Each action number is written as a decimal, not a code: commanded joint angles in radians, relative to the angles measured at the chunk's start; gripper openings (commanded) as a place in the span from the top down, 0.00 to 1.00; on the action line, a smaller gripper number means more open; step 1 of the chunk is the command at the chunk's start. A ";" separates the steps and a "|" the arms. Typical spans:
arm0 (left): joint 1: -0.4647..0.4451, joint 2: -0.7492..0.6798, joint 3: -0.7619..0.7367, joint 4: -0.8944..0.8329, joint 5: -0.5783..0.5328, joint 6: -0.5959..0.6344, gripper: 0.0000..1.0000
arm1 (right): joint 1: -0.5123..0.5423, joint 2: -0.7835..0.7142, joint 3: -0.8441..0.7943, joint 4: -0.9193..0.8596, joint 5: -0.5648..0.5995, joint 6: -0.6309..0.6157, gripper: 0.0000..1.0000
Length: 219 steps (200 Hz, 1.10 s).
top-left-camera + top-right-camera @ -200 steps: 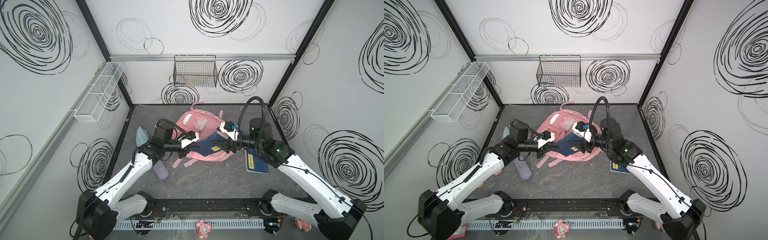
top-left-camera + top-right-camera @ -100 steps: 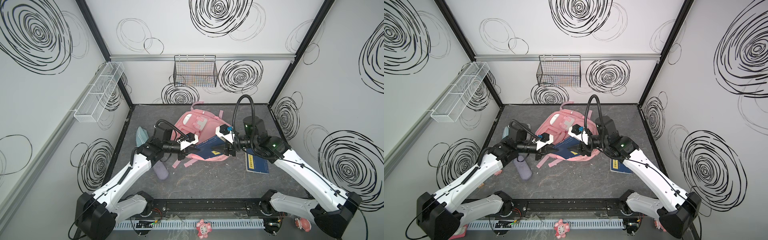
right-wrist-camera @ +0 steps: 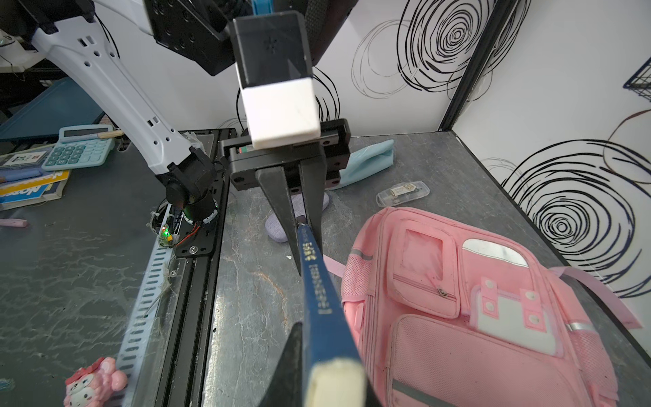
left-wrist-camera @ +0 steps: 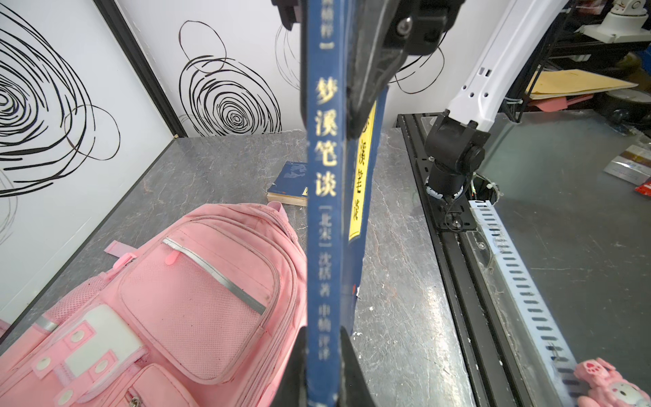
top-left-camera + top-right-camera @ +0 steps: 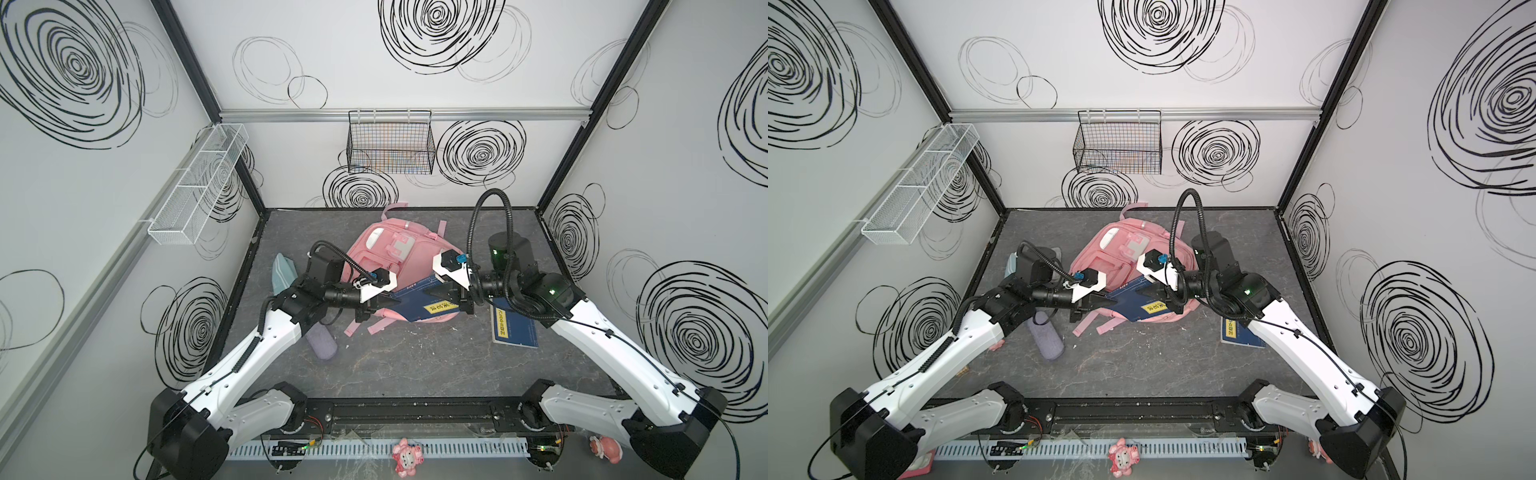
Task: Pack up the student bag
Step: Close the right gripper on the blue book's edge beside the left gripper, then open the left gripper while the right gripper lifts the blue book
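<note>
Holding blue book [image 5: 419, 305] by both ends | left fingers [image 5: 382, 297] and right fingers [image 5: 446, 292] clamped on it | long axis parallel to desk's front edge | student bag [image 5: 399, 257] mid-desk, beneath and toward back edge

In both top views, centre frame, the blue book [image 5: 415, 305] I hold covers the lower part of the student bag [image 5: 390, 249]. My right arm [image 5: 615, 345] hides part of the second book [image 5: 515, 332], right of centre. Right wrist view: the blue book's near end is blurred.
</note>
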 commanded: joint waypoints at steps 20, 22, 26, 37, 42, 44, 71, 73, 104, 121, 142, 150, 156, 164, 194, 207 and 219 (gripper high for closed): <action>-0.008 -0.017 0.037 0.054 0.016 0.014 1.00 | 0.016 -0.014 0.012 -0.034 0.023 -0.028 0.86; -0.008 -0.019 0.038 0.054 0.014 0.015 1.00 | 0.017 -0.014 0.011 -0.035 0.026 -0.028 0.80; -0.008 -0.021 0.037 0.054 0.014 0.016 1.00 | 0.017 -0.016 0.011 -0.036 0.038 -0.027 0.62; -0.008 -0.022 0.037 0.054 0.012 0.019 1.00 | 0.018 -0.023 0.009 -0.035 0.069 -0.021 0.46; -0.008 -0.024 0.035 0.054 0.011 0.019 1.00 | 0.018 -0.025 0.007 -0.037 0.080 -0.021 0.46; -0.008 -0.023 0.035 0.054 0.011 0.020 1.00 | 0.018 -0.027 0.007 -0.038 0.087 -0.021 0.46; -0.011 -0.029 0.035 0.054 0.005 0.022 1.00 | 0.018 -0.050 -0.010 -0.052 0.127 -0.033 0.66; -0.010 -0.029 0.034 0.054 0.005 0.022 1.00 | 0.018 -0.051 -0.011 -0.051 0.127 -0.033 0.69; -0.011 -0.033 0.032 0.055 -0.005 0.024 1.00 | 0.018 -0.066 -0.026 -0.041 0.117 -0.028 0.95; -0.011 -0.035 0.030 0.063 -0.022 0.017 1.00 | 0.018 -0.066 -0.027 -0.023 0.130 -0.015 1.00; -0.012 -0.039 0.026 0.085 -0.052 -0.010 1.00 | 0.018 -0.064 -0.023 -0.002 0.147 -0.002 1.00; -0.012 -0.044 0.023 0.098 -0.068 -0.021 0.98 | 0.018 -0.063 -0.022 0.011 0.156 0.004 1.00; -0.012 -0.047 0.019 0.113 -0.087 -0.035 0.87 | 0.018 -0.063 -0.022 0.023 0.165 0.013 1.00; -0.012 -0.054 0.011 0.143 -0.123 -0.062 0.70 | 0.018 -0.064 -0.024 0.046 0.188 0.029 1.00; -0.008 -0.082 -0.021 0.241 -0.260 -0.145 0.41 | 0.015 -0.101 -0.092 0.240 0.342 0.162 1.00; -0.006 -0.083 -0.025 0.263 -0.298 -0.173 0.38 | 0.008 -0.133 -0.144 0.343 0.428 0.223 1.00; -0.006 -0.080 -0.023 0.279 -0.326 -0.199 0.34 | -0.006 -0.158 -0.187 0.421 0.520 0.278 1.00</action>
